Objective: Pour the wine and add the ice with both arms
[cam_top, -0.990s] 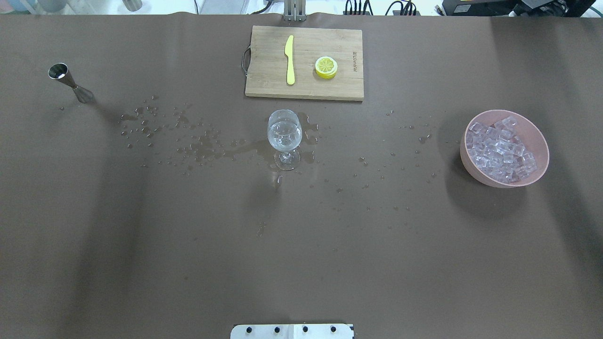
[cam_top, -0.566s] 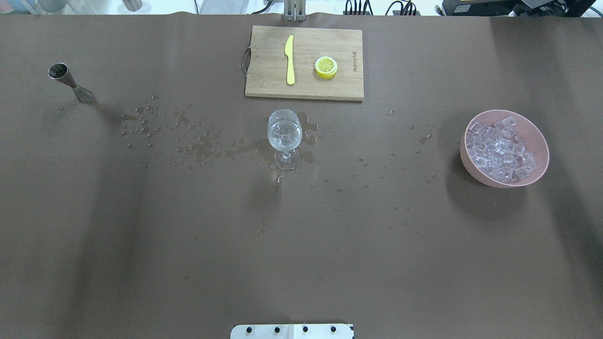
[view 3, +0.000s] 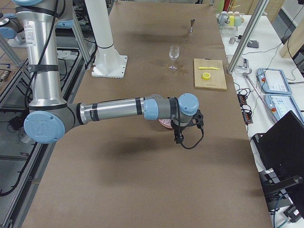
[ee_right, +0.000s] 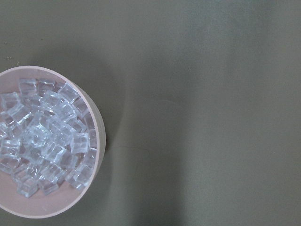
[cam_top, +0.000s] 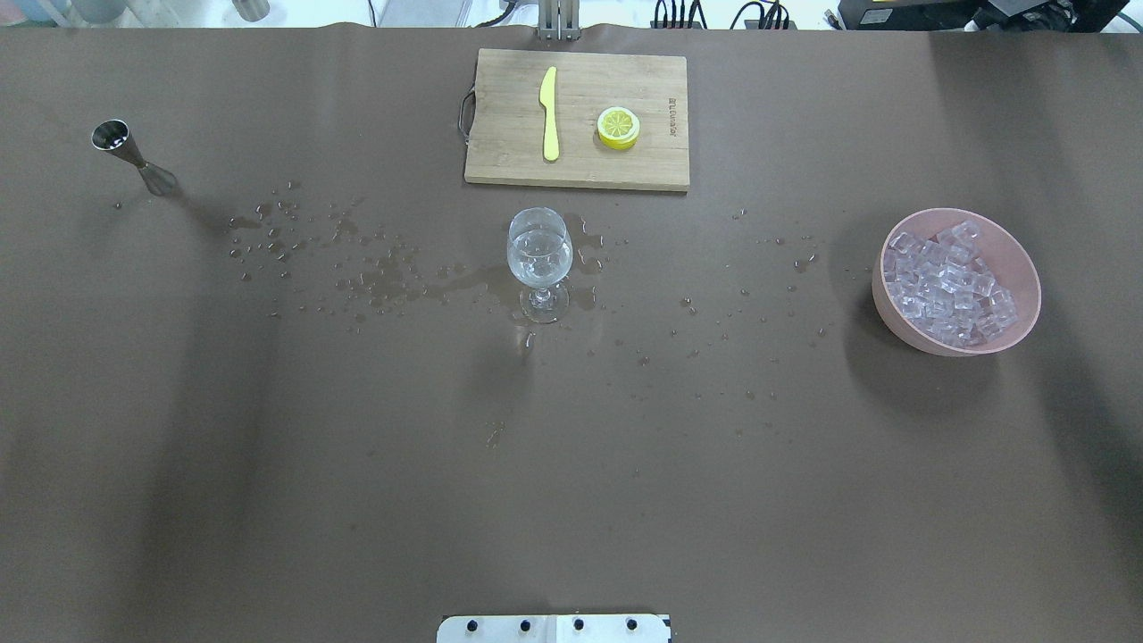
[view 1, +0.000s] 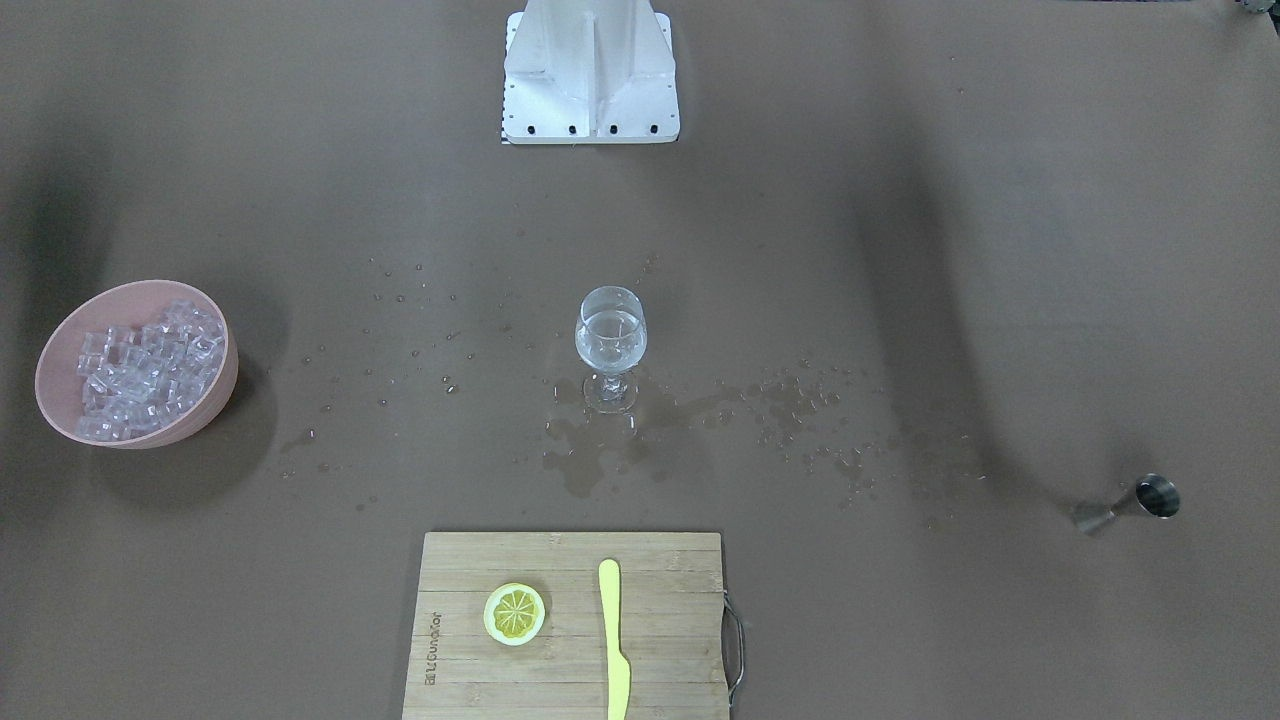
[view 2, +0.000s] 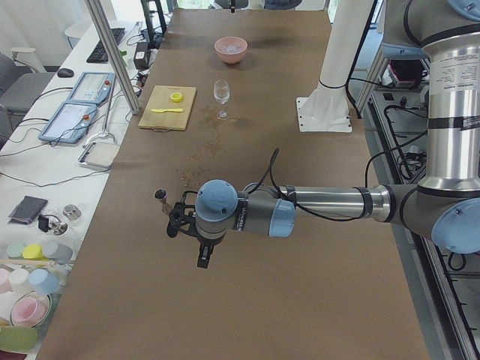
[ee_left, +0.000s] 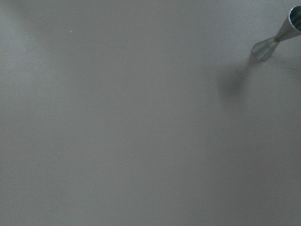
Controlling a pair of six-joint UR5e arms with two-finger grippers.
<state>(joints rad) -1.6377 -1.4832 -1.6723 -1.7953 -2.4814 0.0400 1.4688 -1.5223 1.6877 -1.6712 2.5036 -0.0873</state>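
The stemmed glass (cam_top: 539,259) is seen upright, mouth up, wine (cam_top: 538,253) held inside; the ice (cam_top: 951,284) is heaped in the pink bowl (cam_top: 902,332) to the glass's right. Left arm (view 2: 330,202) and right arm (view 3: 114,110) are stretched level, left pincer (view 2: 204,259) and right pincer (view 3: 178,137) pointed down, far from the glass; spread or pressed together cannot be told.

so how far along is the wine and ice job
Pouring looks done: the glass holds wine, the jigger stands on the table, drops spilled around. In hand: nothing visible; the left tool hangs near the jigger, the right tool beside the bowl. Left: the ice sits in the bowl; whether any is in the glass, I cannot tell.
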